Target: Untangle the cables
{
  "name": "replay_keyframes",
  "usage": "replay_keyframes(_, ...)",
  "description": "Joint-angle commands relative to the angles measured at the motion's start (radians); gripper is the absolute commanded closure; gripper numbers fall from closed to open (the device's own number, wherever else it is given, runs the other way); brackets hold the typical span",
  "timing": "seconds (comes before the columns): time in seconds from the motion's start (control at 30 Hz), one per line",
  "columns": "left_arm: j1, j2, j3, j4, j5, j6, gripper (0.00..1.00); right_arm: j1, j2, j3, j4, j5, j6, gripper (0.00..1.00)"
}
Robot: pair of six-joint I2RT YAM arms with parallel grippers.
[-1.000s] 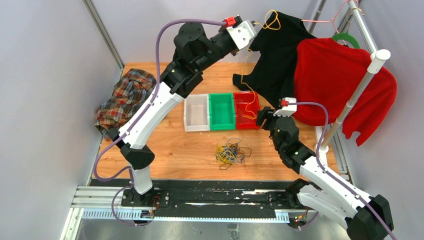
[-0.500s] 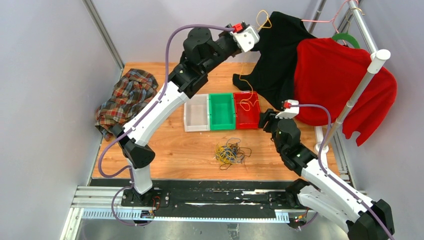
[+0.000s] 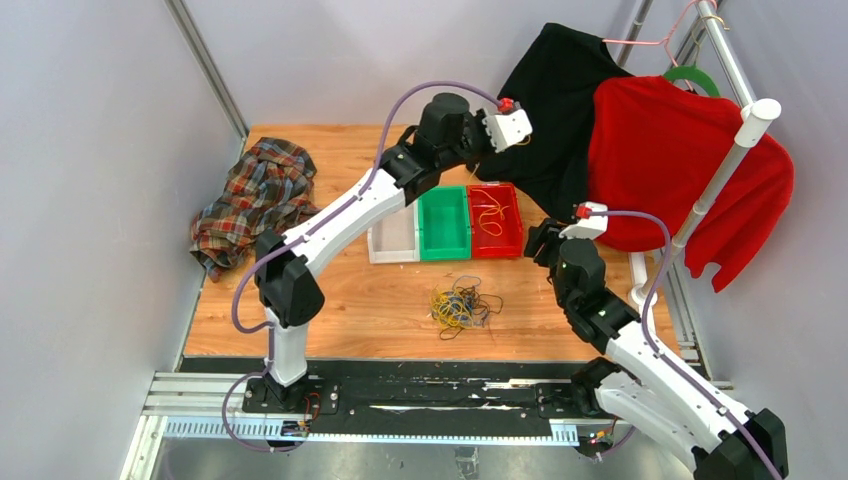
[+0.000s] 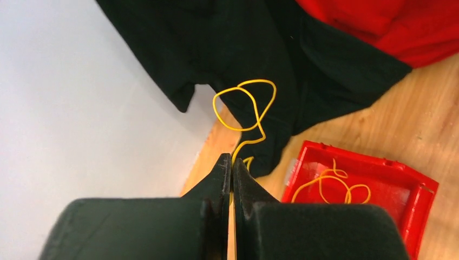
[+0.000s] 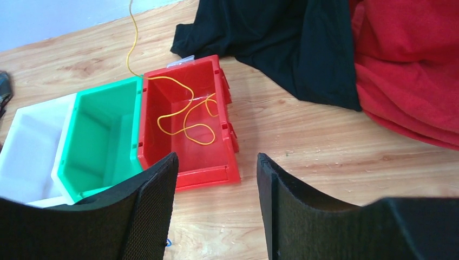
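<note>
Barely begun: nearest, the tangle (image 3: 460, 307) of yellow, blue and black cables lies on the bench (image 3: 350, 300), its crossings too fine to read. The right jaws hang released and empty. Farther, one yellow cable (image 5: 184, 116) trails into the red bin (image 5: 208, 176), pinched by the clenched left jaws in front of the black shirt (image 4: 243, 43).

No legible text, label, brand, number or sign in any view (red bin (image 5: 208, 176) walls plain).

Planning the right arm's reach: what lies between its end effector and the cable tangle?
Nothing: in the top view, only bare table separates the right end effector from the cable tangle.
</note>
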Motion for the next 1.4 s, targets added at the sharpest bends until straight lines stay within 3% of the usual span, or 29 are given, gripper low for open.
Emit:
replay_keyframes(0.0, -0.009, 0.064, 0.046, -0.111, 0.047, -0.049, 1.00, -0.037, -0.013, -0.018, -0.035, 0.023, 0.036, 0.45)
replay_keyframes(0.43, -0.050, 0.209, 0.050, -0.323, 0.081, -0.145, 1.00, -0.103, -0.042, -0.031, -0.114, 0.039, 0.108, 0.46)
replay_keyframes(0.67, -0.069, 0.328, 0.071, -0.361, -0.072, -0.028, 1.00, -0.118, -0.031, -0.031, -0.113, 0.028, 0.112, 0.46)
replay_keyframes(0.93, -0.071, 0.409, 0.153, -0.322, -0.051, -0.067, 0.97, -0.123, -0.011, -0.026, -0.103, 0.018, 0.109, 0.46)
replay_keyframes(1.0, -0.070, 0.397, 0.170, -0.351, -0.030, -0.088, 0.86, -0.125, -0.011, -0.022, -0.102, 0.017, 0.105, 0.46)
replay_keyframes(1.07, -0.065, 0.364, 0.165, -0.399, 0.013, -0.103, 0.58, -0.124, -0.012, -0.018, -0.101, 0.015, 0.099, 0.46)
replay_keyframes(1.2, -0.036, 0.271, 0.122, -0.481, 0.138, -0.157, 0.31, -0.125, -0.022, -0.018, -0.104, 0.012, 0.090, 0.46)
replay_keyframes(1.37, -0.007, 0.141, 0.053, -0.564, 0.217, -0.169, 0.13, -0.125, -0.038, -0.018, -0.110, 0.005, 0.092, 0.45)
